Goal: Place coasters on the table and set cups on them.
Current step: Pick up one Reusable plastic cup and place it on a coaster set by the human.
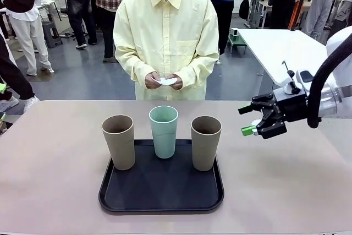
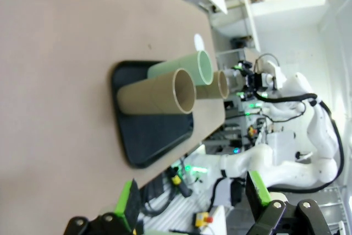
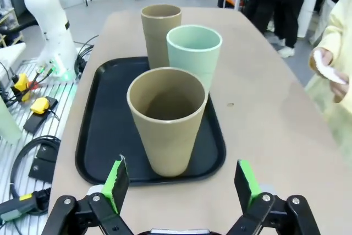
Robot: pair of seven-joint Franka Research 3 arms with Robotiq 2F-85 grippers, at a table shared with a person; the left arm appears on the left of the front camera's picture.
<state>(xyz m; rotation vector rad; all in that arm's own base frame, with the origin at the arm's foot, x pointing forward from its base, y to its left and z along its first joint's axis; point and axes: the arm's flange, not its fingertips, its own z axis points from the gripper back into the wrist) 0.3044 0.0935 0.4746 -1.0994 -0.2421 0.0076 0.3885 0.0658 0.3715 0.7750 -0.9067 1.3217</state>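
Note:
Three cups stand upright on a black tray (image 1: 161,191): a taupe-brown cup (image 1: 119,141) on the left, a mint-green cup (image 1: 164,131) behind the middle, and another taupe-brown cup (image 1: 205,142) on the right. Across the table (image 1: 49,163) a person holds white coasters (image 1: 168,81) in both hands at waist height. My right gripper (image 1: 246,120) hovers open to the right of the tray, its fingers pointing at the right brown cup (image 3: 168,119). My left gripper (image 2: 192,202) is open above the table, well away from the cups (image 2: 159,98).
A white table (image 1: 286,48) stands behind on the right. Several people stand in the background. Bare tabletop lies on both sides of the tray (image 3: 93,136) and in front of the person. Cables and boxes lie on the slotted metal platform beside the left arm's base (image 3: 47,20).

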